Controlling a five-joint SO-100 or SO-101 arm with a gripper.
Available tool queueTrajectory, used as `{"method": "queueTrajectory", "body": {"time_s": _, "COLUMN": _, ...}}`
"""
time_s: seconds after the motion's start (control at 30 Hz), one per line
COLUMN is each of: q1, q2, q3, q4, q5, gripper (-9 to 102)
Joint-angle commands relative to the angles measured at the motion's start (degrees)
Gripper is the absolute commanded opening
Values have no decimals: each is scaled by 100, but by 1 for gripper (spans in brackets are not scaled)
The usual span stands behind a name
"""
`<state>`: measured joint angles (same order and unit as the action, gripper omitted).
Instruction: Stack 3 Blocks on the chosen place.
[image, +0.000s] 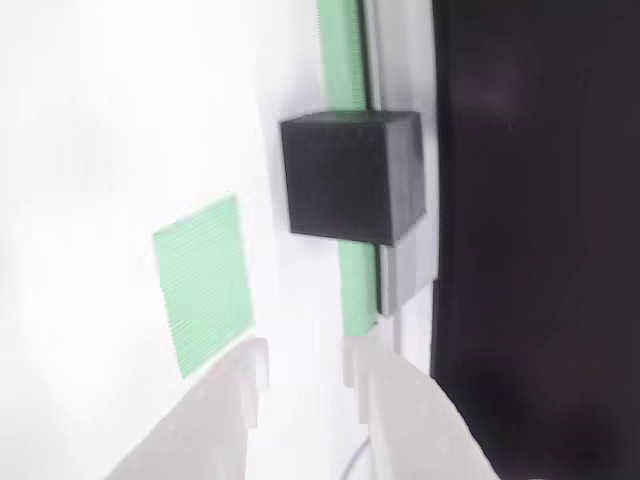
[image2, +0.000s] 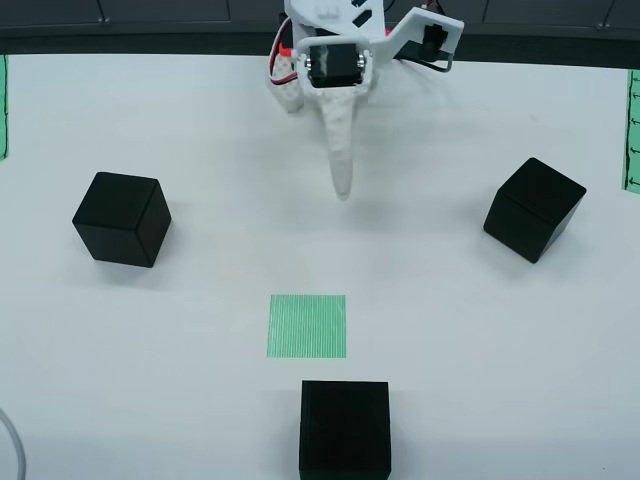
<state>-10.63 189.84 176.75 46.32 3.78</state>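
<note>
Three black blocks sit apart on the white table (image2: 200, 120) in the overhead view: left block (image2: 122, 218), right block (image2: 534, 209), near block (image2: 345, 428) just below the striped green patch (image2: 307, 326), which is bare. The gripper (image: 300, 365) hangs empty, jaws parted with a narrow gap between the white fingertips (image: 250, 365), and in the gripper view it faces a block (image: 350, 177) resting against a long green band (image: 345, 60) (probably the near block overhead). The cubes appear rigid, light and matte, so slip risk is judged low. Hold is best taken across two opposite flat faces, squarely, at mid-height, avoiding corners.
</note>
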Motion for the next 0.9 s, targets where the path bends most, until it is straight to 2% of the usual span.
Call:
{"method": "queueTrajectory", "body": {"time_s": 0.0, "q1": -237, "q2": -642, "q3": -448, "q4": -237, "q5": -53, "gripper": 6}}
{"method": "queueTrajectory", "body": {"time_s": 0.13, "q1": -483, "q2": -1521, "q3": -1441, "q4": -272, "q5": -264, "gripper": 6}}
{"method": "queueTrajectory", "body": {"time_s": 0.37, "q1": -536, "q2": -2646, "q3": -2927, "q4": 149, "q5": -264, "gripper": 15}}
{"method": "queueTrajectory", "body": {"time_s": 0.57, "q1": -659, "q2": -3155, "q3": -3700, "q4": 457, "q5": -976, "gripper": 18}}
{"method": "queueTrajectory", "body": {"time_s": 0.63, "q1": -800, "q2": -3384, "q3": -4113, "q4": 800, "q5": -1274, "gripper": 19}}
{"method": "queueTrajectory", "body": {"time_s": 0.77, "q1": -1257, "q2": -4210, "q3": -5124, "q4": 1846, "q5": -1670, "gripper": 29}}
{"method": "queueTrajectory", "body": {"time_s": 0.87, "q1": -1723, "q2": -4869, "q3": -5924, "q4": 2461, "q5": -1723, "gripper": 29}}
